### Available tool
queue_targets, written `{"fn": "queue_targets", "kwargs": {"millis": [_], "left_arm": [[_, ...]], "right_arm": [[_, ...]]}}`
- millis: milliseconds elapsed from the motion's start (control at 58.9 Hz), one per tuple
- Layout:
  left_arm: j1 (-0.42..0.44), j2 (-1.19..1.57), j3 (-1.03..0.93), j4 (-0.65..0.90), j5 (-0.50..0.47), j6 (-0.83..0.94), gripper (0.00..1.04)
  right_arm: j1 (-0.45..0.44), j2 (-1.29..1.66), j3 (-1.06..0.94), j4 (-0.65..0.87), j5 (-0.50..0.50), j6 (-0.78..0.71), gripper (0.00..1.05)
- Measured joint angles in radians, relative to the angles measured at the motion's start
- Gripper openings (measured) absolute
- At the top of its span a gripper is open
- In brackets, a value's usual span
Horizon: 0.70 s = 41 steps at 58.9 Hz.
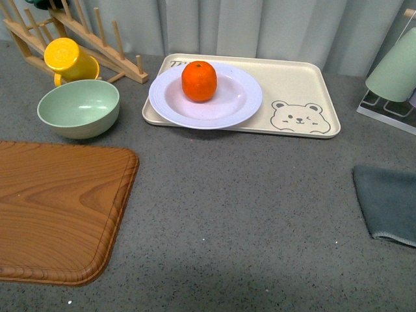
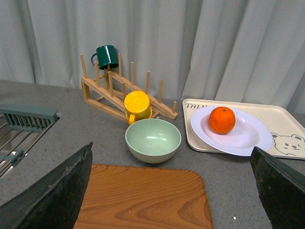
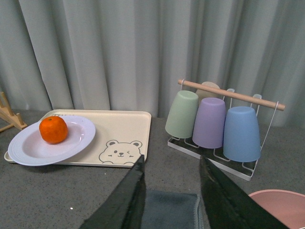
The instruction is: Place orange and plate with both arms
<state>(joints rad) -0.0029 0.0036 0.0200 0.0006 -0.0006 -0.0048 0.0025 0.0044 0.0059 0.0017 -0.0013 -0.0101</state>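
The orange (image 1: 199, 80) rests in the white plate (image 1: 224, 109), and the plate lies on the left half of the beige bear tray (image 1: 296, 88). Both show again in the left wrist view, orange (image 2: 222, 119) on plate (image 2: 248, 140), and in the right wrist view, orange (image 3: 53, 129) on plate (image 3: 28, 151). No arm appears in the front view. My left gripper (image 2: 171, 188) is open, held back over the wooden board, well short of the plate. My right gripper (image 3: 171, 164) is open above a grey cloth, with nothing between its fingers.
A pale green bowl (image 1: 78, 108), a yellow cup (image 1: 68, 60) and a wooden rack (image 1: 97, 39) stand at the back left. A wooden board (image 1: 55, 211) lies front left. A grey cloth (image 1: 389, 201) and a cup rack (image 3: 217, 124) are on the right, with a pink bowl (image 3: 281, 207) near them.
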Motion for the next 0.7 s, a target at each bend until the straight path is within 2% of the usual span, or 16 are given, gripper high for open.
{"fn": "queue_targets", "kwargs": {"millis": [288, 696], "left_arm": [[0.000, 0.000, 0.000, 0.000, 0.000, 0.000, 0.98], [0.000, 0.000, 0.000, 0.000, 0.000, 0.000, 0.98]], "right_arm": [[0.000, 0.000, 0.000, 0.000, 0.000, 0.000, 0.96], [0.000, 0.000, 0.000, 0.000, 0.000, 0.003, 0.95]]}}
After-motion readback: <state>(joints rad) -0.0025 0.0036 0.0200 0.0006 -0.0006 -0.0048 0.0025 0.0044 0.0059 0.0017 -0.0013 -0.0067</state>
